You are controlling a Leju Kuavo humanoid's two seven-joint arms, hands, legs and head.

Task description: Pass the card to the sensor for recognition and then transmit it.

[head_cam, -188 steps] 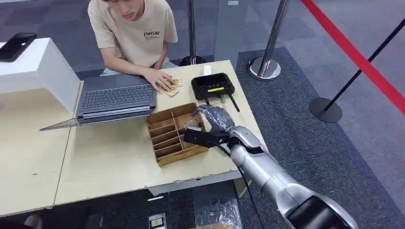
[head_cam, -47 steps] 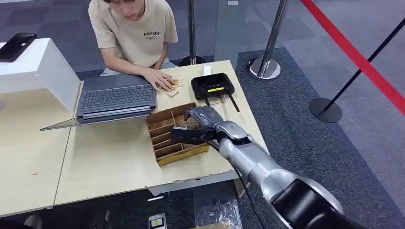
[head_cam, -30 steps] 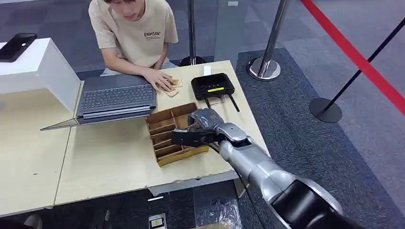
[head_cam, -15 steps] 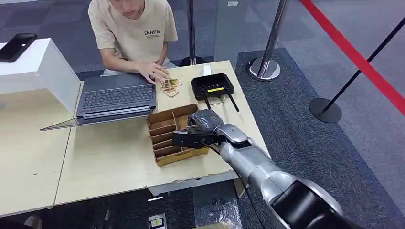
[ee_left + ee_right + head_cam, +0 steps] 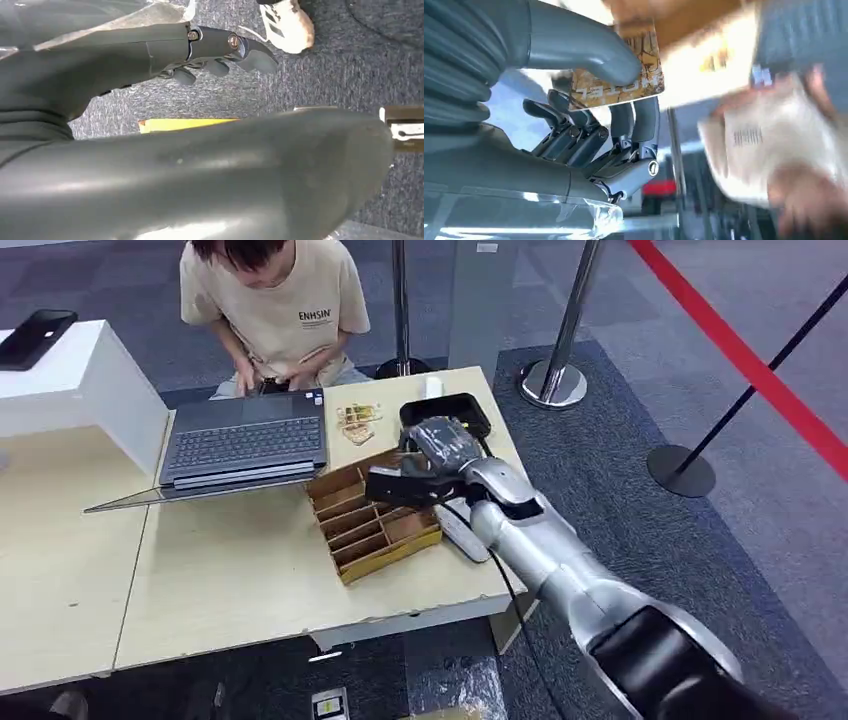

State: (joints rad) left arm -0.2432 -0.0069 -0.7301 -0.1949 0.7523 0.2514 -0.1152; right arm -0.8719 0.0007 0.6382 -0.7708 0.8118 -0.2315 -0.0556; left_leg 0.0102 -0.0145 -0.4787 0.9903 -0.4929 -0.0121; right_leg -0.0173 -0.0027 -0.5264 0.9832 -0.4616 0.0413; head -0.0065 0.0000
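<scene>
Since approx. half a sec ago the right hand [image 5: 425,465] has been lifted out of the divider box [image 5: 372,523] and swung twd the black sensor [image 5: 446,413]; the person's arms have been pulled back off the table [image 5: 240,570]. The card [image 5: 616,75] is pinched betw. thumb and fingers, prob. face-out so it can be read. That pinch is made plain by the right wrist view; from the head view it's barely seen. The left hand [image 5: 220,50], hanging, is open and empty.

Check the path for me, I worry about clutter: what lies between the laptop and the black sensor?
In the head view, a few loose patterned cards lie on the table between laptop and black sensor.
</scene>
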